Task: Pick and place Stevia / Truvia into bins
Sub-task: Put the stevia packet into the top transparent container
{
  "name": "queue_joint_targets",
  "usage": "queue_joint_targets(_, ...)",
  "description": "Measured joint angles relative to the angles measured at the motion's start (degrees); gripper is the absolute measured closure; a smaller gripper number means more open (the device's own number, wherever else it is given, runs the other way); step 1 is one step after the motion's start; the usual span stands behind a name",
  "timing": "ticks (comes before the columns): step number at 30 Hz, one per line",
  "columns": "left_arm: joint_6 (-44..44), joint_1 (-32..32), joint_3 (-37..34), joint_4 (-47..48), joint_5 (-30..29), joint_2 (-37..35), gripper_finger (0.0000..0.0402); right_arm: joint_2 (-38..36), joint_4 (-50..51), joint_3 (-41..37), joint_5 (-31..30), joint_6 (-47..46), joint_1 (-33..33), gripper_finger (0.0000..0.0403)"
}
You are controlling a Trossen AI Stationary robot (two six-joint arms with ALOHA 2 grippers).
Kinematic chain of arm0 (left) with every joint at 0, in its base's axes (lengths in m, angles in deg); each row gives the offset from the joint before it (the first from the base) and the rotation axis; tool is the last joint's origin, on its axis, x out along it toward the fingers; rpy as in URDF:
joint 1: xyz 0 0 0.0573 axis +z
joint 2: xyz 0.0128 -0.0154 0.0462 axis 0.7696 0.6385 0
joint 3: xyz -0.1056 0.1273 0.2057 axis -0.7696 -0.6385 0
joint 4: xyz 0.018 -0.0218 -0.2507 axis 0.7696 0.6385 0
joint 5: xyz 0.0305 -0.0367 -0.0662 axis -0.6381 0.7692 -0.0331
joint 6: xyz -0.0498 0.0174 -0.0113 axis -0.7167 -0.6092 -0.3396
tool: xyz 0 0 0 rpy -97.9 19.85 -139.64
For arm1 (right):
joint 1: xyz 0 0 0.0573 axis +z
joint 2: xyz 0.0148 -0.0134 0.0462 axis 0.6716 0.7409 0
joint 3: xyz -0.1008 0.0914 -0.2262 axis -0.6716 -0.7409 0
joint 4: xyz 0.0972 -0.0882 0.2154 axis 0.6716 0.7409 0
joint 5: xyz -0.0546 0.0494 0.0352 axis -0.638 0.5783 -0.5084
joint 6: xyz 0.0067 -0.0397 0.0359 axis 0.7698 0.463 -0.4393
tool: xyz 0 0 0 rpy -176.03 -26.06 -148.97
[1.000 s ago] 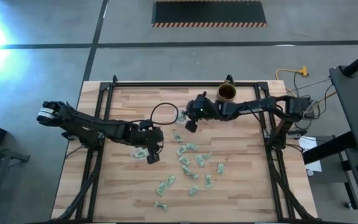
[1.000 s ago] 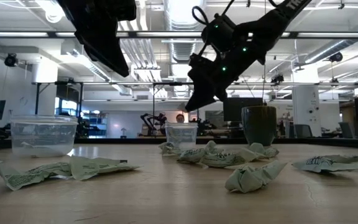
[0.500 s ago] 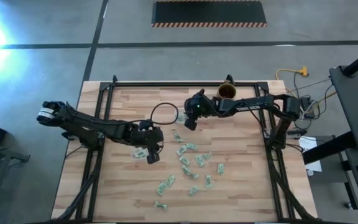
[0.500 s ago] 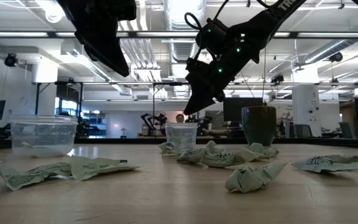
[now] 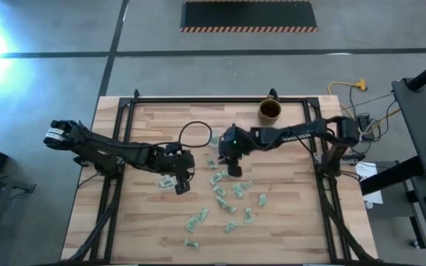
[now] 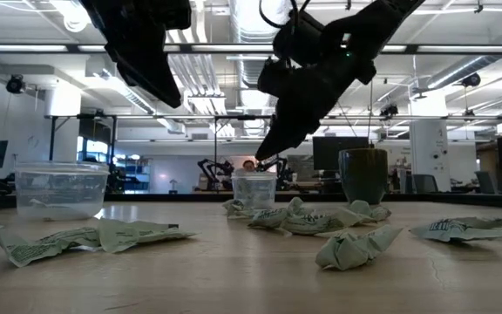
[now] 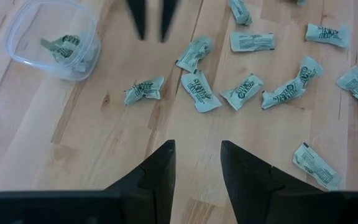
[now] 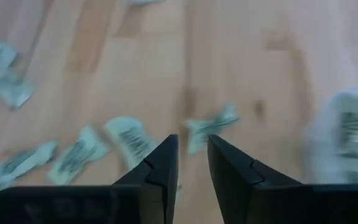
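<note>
Right gripper [image 5: 234, 171] swung from near the cup [image 5: 214, 138] over the sachets [image 5: 222, 193].
Its fingers are slightly apart, empty; left gripper [image 5: 181, 188] hovers, gapped too.

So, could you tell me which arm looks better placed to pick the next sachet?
Probably right: the right gripper hangs open over the pale green paper sachets, while the left gripper waits beside them.

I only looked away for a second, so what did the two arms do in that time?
The right pincer swung from beside the small clear cup out over the scattered sachets, open and empty. The left pincer stayed hovering, open; the sachets and mug haven't moved.
</note>
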Motion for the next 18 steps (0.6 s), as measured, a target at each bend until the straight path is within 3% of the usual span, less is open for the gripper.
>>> queue_joint_targets(10,-0.1,0.0,0.0,0.0,0.0,0.0,0.0290,0.3,6.8,-2.9,0.0,-0.1,2.4,0.0332)
queue_joint_targets(18,-0.1,0.0,0.0,0.0,0.0,0.0,0.0290,0.3,3.9,-4.8,0.1,-2.0,3.5,0.0272)
